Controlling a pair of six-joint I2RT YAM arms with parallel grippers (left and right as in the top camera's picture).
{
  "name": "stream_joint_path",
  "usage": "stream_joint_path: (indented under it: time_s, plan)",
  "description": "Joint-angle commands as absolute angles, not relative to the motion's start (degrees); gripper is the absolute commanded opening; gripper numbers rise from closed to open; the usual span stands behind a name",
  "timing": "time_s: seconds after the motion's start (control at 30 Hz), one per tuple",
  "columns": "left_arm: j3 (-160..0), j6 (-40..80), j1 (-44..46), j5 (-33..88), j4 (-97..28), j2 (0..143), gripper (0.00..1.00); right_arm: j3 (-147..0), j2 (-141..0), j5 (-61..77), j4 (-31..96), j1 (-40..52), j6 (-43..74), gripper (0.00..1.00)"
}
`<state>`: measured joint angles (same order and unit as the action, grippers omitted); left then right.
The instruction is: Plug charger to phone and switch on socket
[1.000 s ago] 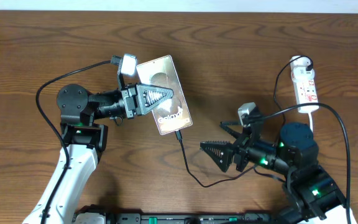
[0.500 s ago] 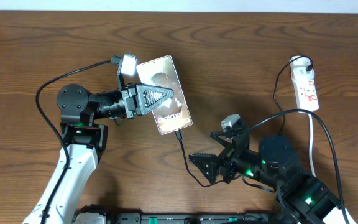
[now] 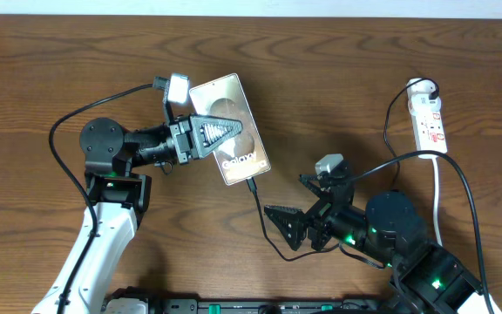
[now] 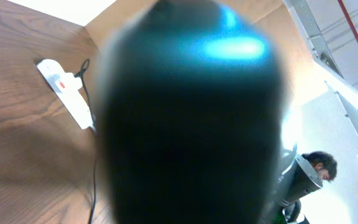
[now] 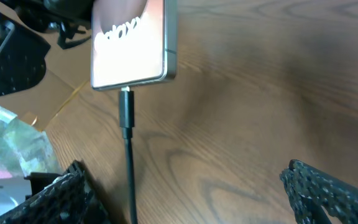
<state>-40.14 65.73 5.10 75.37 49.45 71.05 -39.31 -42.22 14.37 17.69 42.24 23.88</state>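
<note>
The phone shows "Galaxy" lettering and is held tilted above the table by my left gripper, which is shut on its front and back. In the left wrist view the phone is a dark blur that hides the fingers. The charger's black plug tip sits in the phone's bottom edge. Its thin cable trails down the table. My right gripper is open and empty, its fingers spread just short of the cable just below the plug. The white socket lies at the far right.
The socket's white lead runs down the right side behind my right arm. A black cable loops past the socket in the left wrist view. Bare wooden table lies between the phone and the socket.
My right arm has moved left and towards the front edge, then edged back up, its gripper staying open. The phone has tilted slightly in my left gripper.
</note>
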Motion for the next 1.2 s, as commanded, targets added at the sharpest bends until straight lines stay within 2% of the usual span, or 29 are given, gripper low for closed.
stream_joint_path:
  time_s: [0.0,0.2,0.9,1.0,1.17]
  plan:
    - [-40.91,64.42,5.23,71.92,49.21,70.78,0.07,-40.66,-41.85,12.67,16.1,42.65,24.38,0.99]
    - [-40.91,63.88,5.23,68.05,45.84,71.59,0.08,-40.66,-42.35,10.87,13.02,42.65,24.38,0.99]
    - [-40.91,63.88,5.23,67.37,45.84,72.88,0.07,-40.66,-51.64,12.99,8.6,45.56,24.38,0.99]
    - [-40.91,63.88,5.23,67.22,45.82,72.88,0.07,-40.66,-53.19,12.99,6.87,46.09,24.38,0.97]
    - [-40.91,63.9,5.23,67.24,45.82,72.88,0.08,-40.66,-55.37,10.0,4.43,47.99,24.21,0.97]
